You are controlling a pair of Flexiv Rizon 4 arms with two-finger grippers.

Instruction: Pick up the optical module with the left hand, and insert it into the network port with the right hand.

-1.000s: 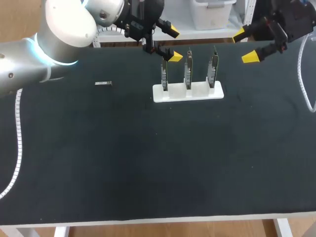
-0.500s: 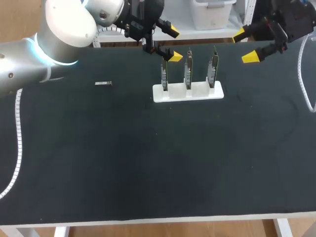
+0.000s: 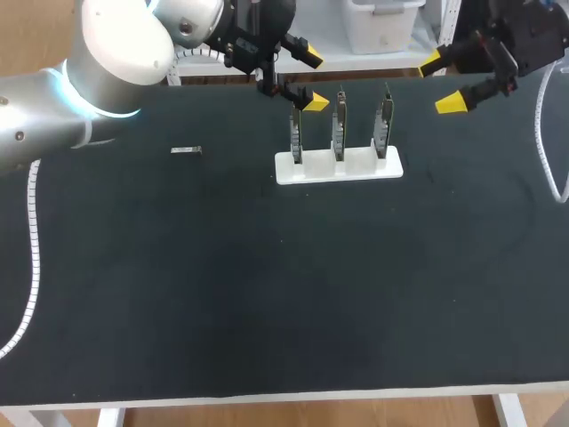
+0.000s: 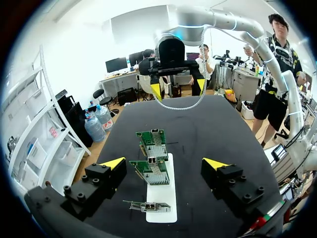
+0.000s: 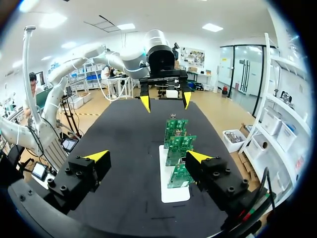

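Black bench [image 3: 267, 294] bearing optical module [image 3: 186, 150], well left of card rack [image 3: 338, 165]; left fingers [image 3: 314, 103], right fingers [image 3: 452, 103] spread, empty.

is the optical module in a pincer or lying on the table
Lying on the table: the optical module rests flat on its dark top, well apart from the open left pincer.

The optical module [image 3: 186, 150] lies flat on the surface [image 3: 267, 294], in its far left part and well apart from the holder [image 3: 356, 166]. The holder stands near the far edge, about the middle. Three network cards [image 3: 339, 129] stand upright in it, side by side. The left hand [image 3: 313, 80] hangs over the holder's left end. The right hand [image 3: 440, 83] hangs to the right of the holder, apart from it.
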